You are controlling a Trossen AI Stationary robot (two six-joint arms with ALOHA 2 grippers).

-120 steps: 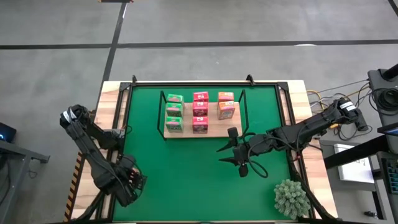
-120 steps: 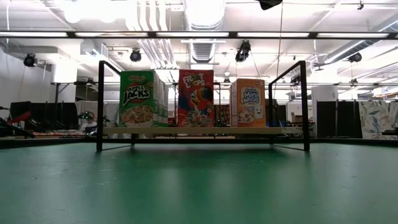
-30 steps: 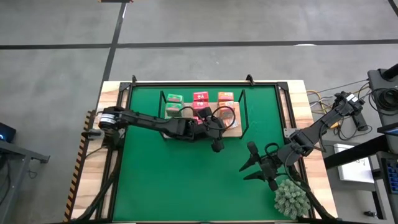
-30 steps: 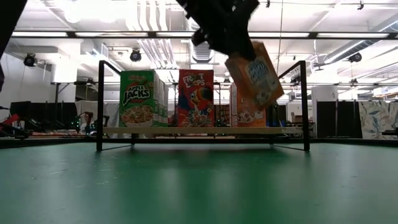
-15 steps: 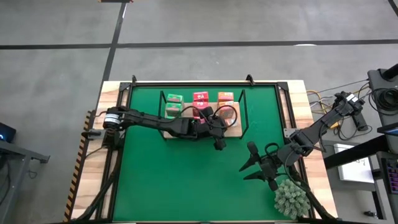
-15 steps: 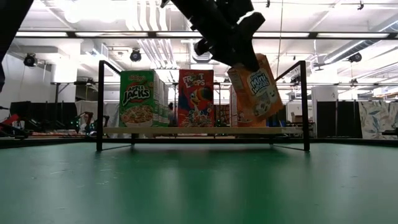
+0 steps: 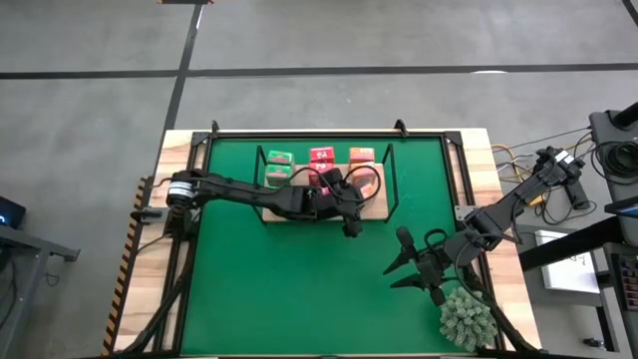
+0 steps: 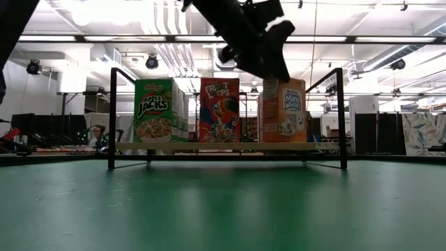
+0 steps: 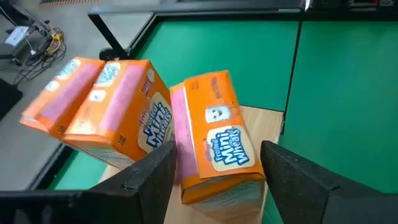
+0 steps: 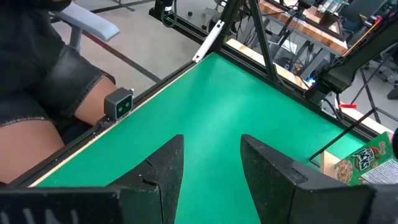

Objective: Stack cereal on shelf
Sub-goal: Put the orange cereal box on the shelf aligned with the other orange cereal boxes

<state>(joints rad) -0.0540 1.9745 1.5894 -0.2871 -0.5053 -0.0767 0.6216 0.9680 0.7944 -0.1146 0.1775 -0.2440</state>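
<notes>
1. We see a green mat (image 7: 299, 279) covering most of the table; a light-wood border (image 7: 177, 189) runs round it, with a black rail along the mat's edges.
2. We find a spiky grey-green plant (image 7: 467, 317) at the mat's near right corner.
3. We see grey floor (image 7: 299, 40) beyond the table, crossed by dark lines; cables (image 7: 518, 152) trail off the table's right side.
4. We note a person's bare knee and dark shorts (image 10: 43, 81) beside the table edge in the right wrist view; a small grey box (image 10: 118, 104) sits on the border there.
5. We see ceiling lights and ducts (image 8: 223, 42) in the room behind.
</notes>
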